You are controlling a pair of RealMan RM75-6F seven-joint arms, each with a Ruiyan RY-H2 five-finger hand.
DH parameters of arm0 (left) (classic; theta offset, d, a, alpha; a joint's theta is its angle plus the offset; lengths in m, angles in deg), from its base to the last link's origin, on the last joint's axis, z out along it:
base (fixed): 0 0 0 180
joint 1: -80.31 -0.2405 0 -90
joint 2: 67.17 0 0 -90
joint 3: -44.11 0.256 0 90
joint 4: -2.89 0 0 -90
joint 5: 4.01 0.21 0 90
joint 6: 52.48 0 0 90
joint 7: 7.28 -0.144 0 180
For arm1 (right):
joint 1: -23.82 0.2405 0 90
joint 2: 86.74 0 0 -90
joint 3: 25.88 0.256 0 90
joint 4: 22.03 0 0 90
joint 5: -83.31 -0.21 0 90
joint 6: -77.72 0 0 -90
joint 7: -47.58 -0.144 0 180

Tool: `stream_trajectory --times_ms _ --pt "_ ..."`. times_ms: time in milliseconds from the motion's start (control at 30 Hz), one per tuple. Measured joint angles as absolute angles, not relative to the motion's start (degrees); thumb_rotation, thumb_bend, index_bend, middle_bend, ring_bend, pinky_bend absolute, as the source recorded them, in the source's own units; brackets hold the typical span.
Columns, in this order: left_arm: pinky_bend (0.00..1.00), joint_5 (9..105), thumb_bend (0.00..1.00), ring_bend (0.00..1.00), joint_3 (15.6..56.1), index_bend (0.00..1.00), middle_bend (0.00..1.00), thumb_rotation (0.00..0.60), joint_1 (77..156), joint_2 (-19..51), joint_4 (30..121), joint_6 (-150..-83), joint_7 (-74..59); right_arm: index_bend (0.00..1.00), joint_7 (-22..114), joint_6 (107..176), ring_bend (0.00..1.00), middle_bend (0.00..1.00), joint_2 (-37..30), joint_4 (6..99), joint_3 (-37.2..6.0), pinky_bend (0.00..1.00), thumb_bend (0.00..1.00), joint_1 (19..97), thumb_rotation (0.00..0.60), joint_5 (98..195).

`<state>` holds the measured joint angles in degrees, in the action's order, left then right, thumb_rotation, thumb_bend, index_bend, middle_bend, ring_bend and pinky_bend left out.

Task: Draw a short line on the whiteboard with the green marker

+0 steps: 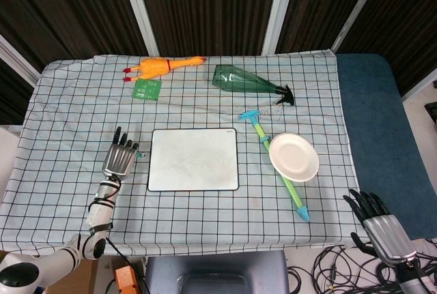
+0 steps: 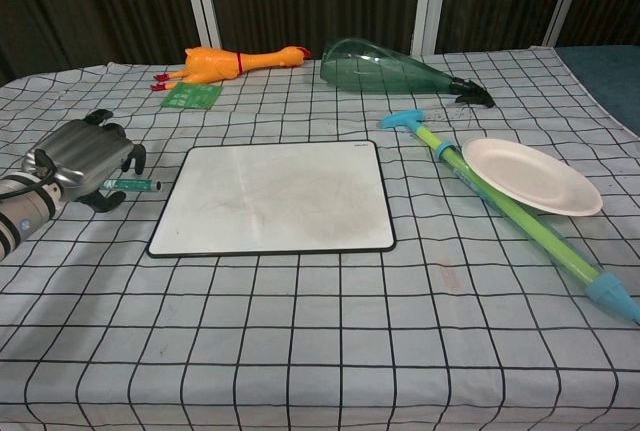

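Lying under the left hand (image 2: 85, 156): green marker (image 2: 135, 184).

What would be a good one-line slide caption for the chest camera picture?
The robot's left hand rests over the green marker beside the whiteboard, with a white plate and toys nearby.

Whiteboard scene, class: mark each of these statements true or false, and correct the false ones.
1. The whiteboard bears a bold green line. False: no green line shows; only faint smudges.
2. The left hand is over the green marker, left of the whiteboard. True.
3. The white plate rests partly on the green water squirter. True.
4. The rubber chicken lies on the whiteboard. False: it lies at the table's far edge.
5. The right hand holds the green bottle. False: it hangs off the table's near right corner, holding nothing.
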<state>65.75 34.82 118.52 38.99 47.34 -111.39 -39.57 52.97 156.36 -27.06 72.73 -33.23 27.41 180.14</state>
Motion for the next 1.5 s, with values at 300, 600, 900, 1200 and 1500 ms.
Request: stream_trajectory --times_ms 300,600,900,1200,1500 --pt "0.02 66.19 0.38 0.18 34.91 0.43 0.39 0.6 118.67 39.25 46.96 -111.06 -39.4 0.0 53.05 156.36 0.0 0.0 -27.02 72.73 -33.22 0.07 0.33 27.41 0.6 180.17" --pt "0.02 66.93 0.38 0.2 35.03 0.46 0.43 0.6 119.13 40.19 45.07 -110.85 -39.2 0.0 52.81 156.24 0.0 0.0 -27.15 72.74 -33.19 0.07 0.33 27.5 0.6 180.1" --pt "0.02 67.19 0.38 0.21 34.96 0.52 0.47 0.6 119.19 40.6 43.84 -110.49 -38.59 0.0 52.84 156.26 0.0 0.0 -27.16 72.71 -33.15 0.07 0.33 27.49 0.6 180.05" --pt "0.02 67.98 0.37 0.24 35.16 0.57 0.5 0.6 119.1 40.9 42.59 -110.83 -37.92 0.0 53.03 156.21 0.0 0.0 -27.07 72.8 -33.01 0.07 0.33 27.49 0.6 179.77" --pt "0.09 69.47 0.46 0.34 35.43 0.74 0.67 0.6 118.96 41.1 42.22 -112.43 -35.43 0.0 53.01 156.24 0.0 0.0 -27.1 72.81 -33.01 0.07 0.33 27.47 0.6 179.77"
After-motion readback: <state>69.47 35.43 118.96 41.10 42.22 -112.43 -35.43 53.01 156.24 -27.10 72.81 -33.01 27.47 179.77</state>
